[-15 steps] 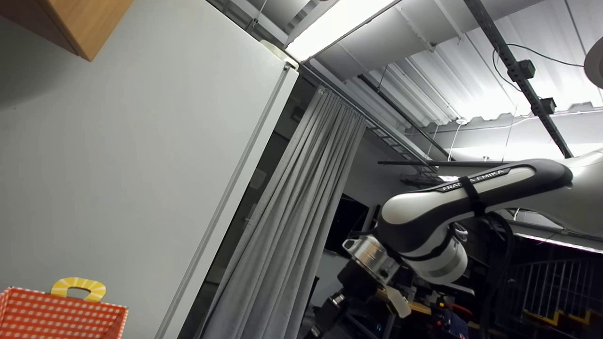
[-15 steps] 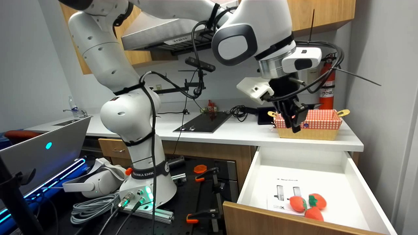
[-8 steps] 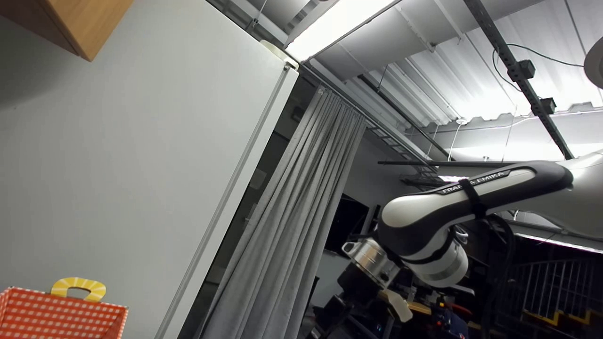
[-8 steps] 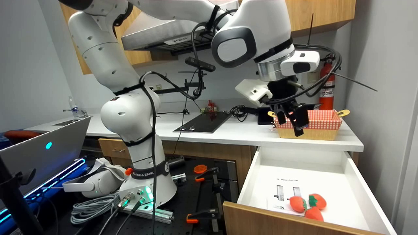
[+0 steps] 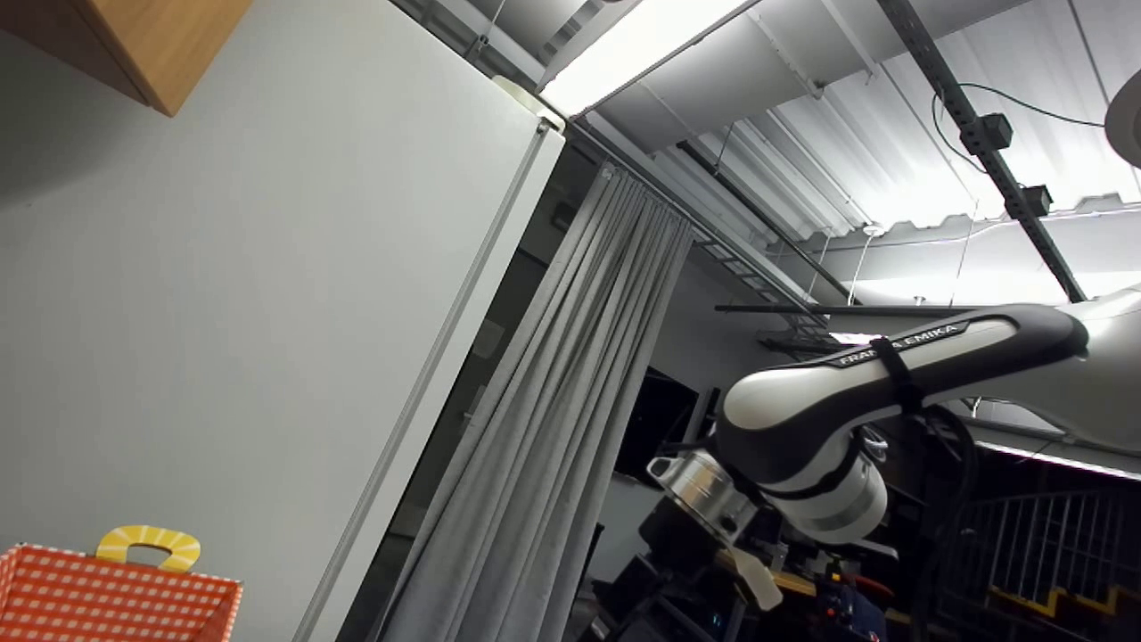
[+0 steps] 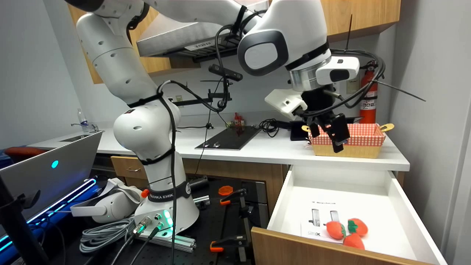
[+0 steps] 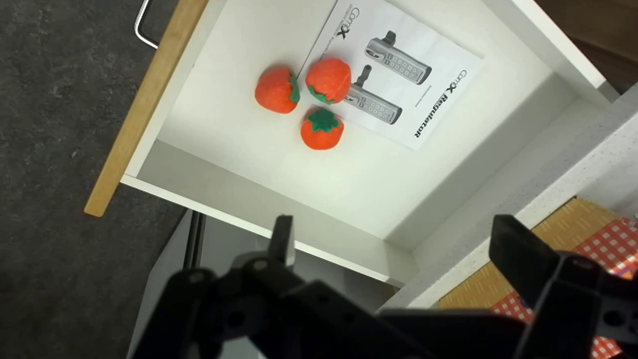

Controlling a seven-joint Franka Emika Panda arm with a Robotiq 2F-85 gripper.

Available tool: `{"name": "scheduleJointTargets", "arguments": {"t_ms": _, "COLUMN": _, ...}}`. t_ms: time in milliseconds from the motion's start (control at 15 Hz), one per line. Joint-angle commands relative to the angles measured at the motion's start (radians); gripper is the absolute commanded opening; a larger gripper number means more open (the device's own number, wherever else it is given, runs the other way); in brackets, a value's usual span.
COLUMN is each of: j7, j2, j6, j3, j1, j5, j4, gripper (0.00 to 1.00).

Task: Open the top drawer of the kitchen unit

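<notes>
The top drawer (image 6: pixel 323 247) of the kitchen unit (image 6: pixel 239 169) stands pulled far out, with its white inside and wooden front showing in an exterior view. From the wrist, the drawer (image 7: pixel 359 184) fills the upper middle, and its metal handle (image 7: pixel 141 30) sits on the outer side of the front at the upper left. My gripper (image 6: pixel 326 142) hangs above the drawer's back end, in front of a basket, apart from the drawer and handle. In the wrist view the gripper (image 7: pixel 394 219) is open wide, with nothing between its fingers (image 7: pixel 282 239).
Inside the drawer lie three red strawberry-like toys (image 7: pixel 323 129) and a printed manual (image 7: pixel 438 65). A checked basket (image 6: pixel 362 151) stands on the white worktop (image 6: pixel 272 154) behind the gripper. A wall (image 6: pixel 427 147) rises beside the drawer. Clamps (image 6: pixel 232 243) sit near the robot's base.
The gripper's fingers have spread apart, mostly in the first half second. The wrist has tilted and shifted very slightly. The drawer and the things in it have stayed where they were.
</notes>
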Motion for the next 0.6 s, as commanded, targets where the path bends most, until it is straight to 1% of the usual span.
{"name": "scheduleJointTargets", "arguments": {"t_ms": 0, "j7": -0.024, "j2": -0.052, "j6": -0.029, "j3": -0.019, "j1": 0.013, "j5": -0.012, "j4": -0.028, "gripper": 1.00}}
{"name": "scheduleJointTargets", "arguments": {"t_ms": 67, "j7": -0.008, "j2": -0.052, "j6": -0.039, "j3": -0.013, "j1": 0.008, "j5": -0.027, "j4": -0.029, "gripper": 1.00}}
{"name": "scheduleJointTargets", "arguments": {"t_ms": 133, "j7": 0.003, "j2": -0.009, "j6": -0.002, "j3": -0.013, "j1": 0.013, "j5": -0.014, "j4": -0.008, "gripper": 1.00}}
{"name": "scheduleJointTargets", "arguments": {"t_ms": 533, "j7": 0.004, "j2": -0.017, "j6": -0.003, "j3": -0.014, "j1": 0.013, "j5": -0.020, "j4": -0.018, "gripper": 1.00}}
